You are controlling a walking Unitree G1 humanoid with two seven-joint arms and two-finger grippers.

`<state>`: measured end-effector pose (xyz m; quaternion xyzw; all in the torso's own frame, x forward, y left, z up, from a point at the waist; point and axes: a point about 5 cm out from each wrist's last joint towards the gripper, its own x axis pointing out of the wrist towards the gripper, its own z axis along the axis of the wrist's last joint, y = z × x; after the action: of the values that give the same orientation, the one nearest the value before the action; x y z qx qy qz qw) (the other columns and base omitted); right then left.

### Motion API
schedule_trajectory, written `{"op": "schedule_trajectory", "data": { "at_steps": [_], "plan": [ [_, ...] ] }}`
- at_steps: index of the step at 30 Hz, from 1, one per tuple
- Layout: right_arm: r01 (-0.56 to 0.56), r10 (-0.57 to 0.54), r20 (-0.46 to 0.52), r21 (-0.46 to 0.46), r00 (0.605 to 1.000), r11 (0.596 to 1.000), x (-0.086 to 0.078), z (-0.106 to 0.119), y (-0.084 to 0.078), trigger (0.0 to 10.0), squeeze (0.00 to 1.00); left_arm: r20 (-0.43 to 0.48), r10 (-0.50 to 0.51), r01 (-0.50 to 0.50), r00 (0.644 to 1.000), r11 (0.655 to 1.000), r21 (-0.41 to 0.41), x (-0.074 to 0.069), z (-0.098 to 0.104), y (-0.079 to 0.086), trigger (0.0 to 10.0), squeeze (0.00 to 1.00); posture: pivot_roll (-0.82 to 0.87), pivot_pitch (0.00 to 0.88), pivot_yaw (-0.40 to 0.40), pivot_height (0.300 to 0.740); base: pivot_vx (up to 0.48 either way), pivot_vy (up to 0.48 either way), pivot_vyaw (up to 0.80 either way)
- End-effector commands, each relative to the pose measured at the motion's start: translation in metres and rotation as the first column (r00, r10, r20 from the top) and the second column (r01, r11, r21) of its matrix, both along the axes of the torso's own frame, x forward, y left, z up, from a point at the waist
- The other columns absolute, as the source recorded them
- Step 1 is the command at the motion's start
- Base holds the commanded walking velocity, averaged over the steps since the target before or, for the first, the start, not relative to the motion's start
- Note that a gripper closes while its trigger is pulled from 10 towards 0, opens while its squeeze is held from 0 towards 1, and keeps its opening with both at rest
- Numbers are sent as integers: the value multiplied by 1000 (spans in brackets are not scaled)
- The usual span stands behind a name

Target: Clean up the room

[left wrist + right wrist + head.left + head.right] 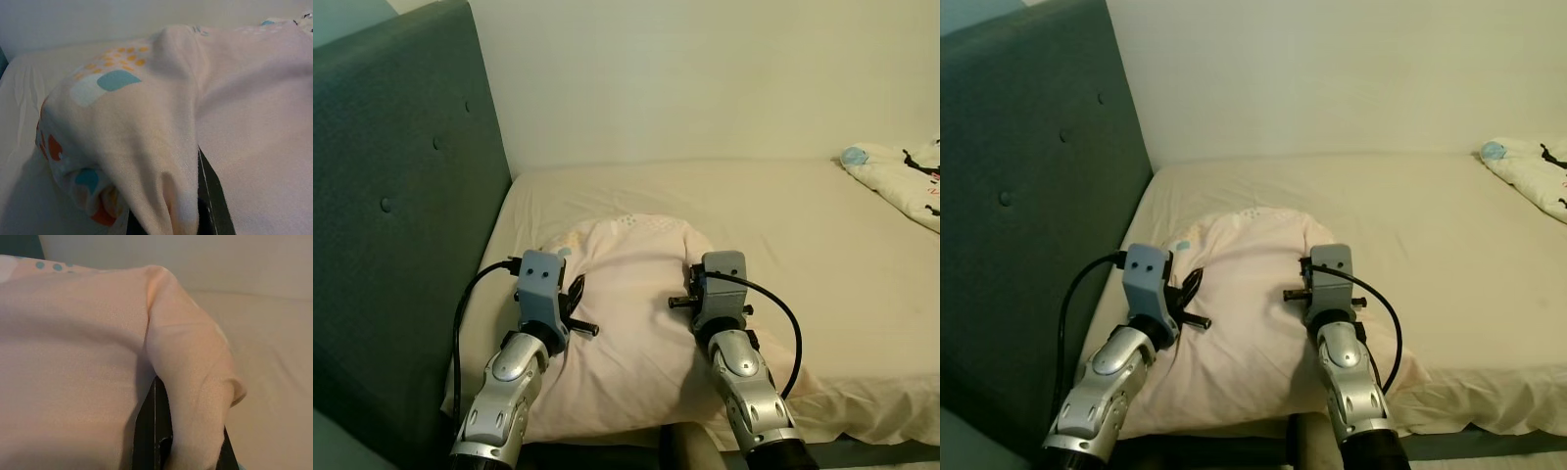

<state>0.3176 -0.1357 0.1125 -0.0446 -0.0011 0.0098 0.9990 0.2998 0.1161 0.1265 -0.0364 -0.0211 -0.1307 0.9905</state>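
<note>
A pale pink pillow point(626, 304) with coloured dots on its underside lies on the bed near the headboard. My left gripper point(168, 215) is at the pillow's left edge, and a fold of the pillowcase is pinched between its black fingers point(211, 196). My right gripper point(188, 443) holds the pillow's right edge the same way, with fabric bunched between its fingers point(146, 431). In the head views one black fingertip of my left gripper shows, but the right gripper's fingertips are hidden.
The bed's cream sheet point(783, 215) stretches to the right. A tall teal padded headboard point(391, 196) stands on the left and a plain wall point(705, 69) behind. A white patterned blanket point(906, 181) with a blue patch lies at the far right.
</note>
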Motion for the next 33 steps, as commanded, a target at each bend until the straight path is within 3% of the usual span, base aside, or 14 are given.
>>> {"op": "schedule_trajectory", "data": {
  "at_steps": [1, 3, 10, 14, 16, 17, 20, 21, 25, 28, 30, 31, 33],
  "plan": [
    [55, -56, 31, 17, 998, 998, 0, 5, -11, 10000, 0, 27, 37, -38, 999, 999, 23, -1, 3, 11, 10000, 0, -61, 40, 8, 570, 0, 0, 0],
    [56, -56, 30, 13, 998, 998, 0, 6, -11, 10000, 0, 26, 42, -43, 999, 999, 25, -1, 3, 12, 10000, 0, -61, 40, 8, 570, 0, 0, 0],
    [20, -19, 74, -9, 997, 1000, 11, 17, -6, 10000, 0, 76, 112, -120, 991, 988, 97, 12, 13, 39, 10000, 0, -52, 53, -10, 570, 0, 0, 0],
    [-54, 54, 103, -4, 993, 999, 43, 39, 8, 10000, 0, 187, 172, -206, 967, 961, 185, 42, 51, 76, 10000, 0, -33, 70, -27, 570, 0, 0, 0],
    [-106, 104, 105, 13, 989, 994, 60, 54, 20, 10000, 0, 257, 204, -267, 944, 934, 237, 57, 80, 97, 10000, 0, -16, 88, -37, 570, 0, 0, 0],
    [-106, 104, 105, 13, 989, 994, 60, 54, 20, 10000, 0, 257, 204, -267, 944, 934, 237, 57, 80, 97, 10000, 0, -16, 88, -37, 570, 0, 0, 0],
    [-162, 160, 95, 22, 983, 986, 73, 68, 38, 10000, 0, 330, 226, -331, 917, 892, 309, 67, 113, 120, 10000, 0, -2, 111, -38, 570, 0, 0, 0],
    [-162, 160, 95, 22, 983, 986, 73, 68, 38, 10000, 0, 330, 226, -331, 917, 892, 309, 67, 113, 120, 10000, 0, -2, 111, -38, 570, 0, 0, 0],
    [-239, 231, 126, 52, 965, 970, 82, 90, 61, 10000, 0, 408, 248, -415, 879, 818, 398, 66, 144, 149, 10000, 0, 13, 139, -51, 570, 0, 0, 0],
    [-262, 251, 142, 62, 957, 963, 82, 96, 67, 10000, 0, 427, 259, -440, 866, 799, 408, 64, 151, 157, 10000, 0, 19, 143, -57, 570, 0, 0, 0],
    [-310, 292, 164, 95, 942, 946, 83, 103, 80, 10000, 0, 469, 279, -493, 838, 755, 432, 59, 168, 174, 10000, 0, 37, 158, -68, 570, 0, 0, 0],
    [-331, 315, 140, 112, 939, 937, 82, 98, 88, 10000, 0, 484, 281, -513, 829, 727, 456, 55, 175, 183, 10000, 0, 44, 164, -73, 570, 0, 0, 0],
    [-345, 331, 121, 124, 936, 931, 81, 95, 93, 10000, 0, 492, 281, -524, 824, 709, 473, 52, 180, 189, 10000, 0, 46, 165, -74, 570, 0, 0, 0]
  ]
}}
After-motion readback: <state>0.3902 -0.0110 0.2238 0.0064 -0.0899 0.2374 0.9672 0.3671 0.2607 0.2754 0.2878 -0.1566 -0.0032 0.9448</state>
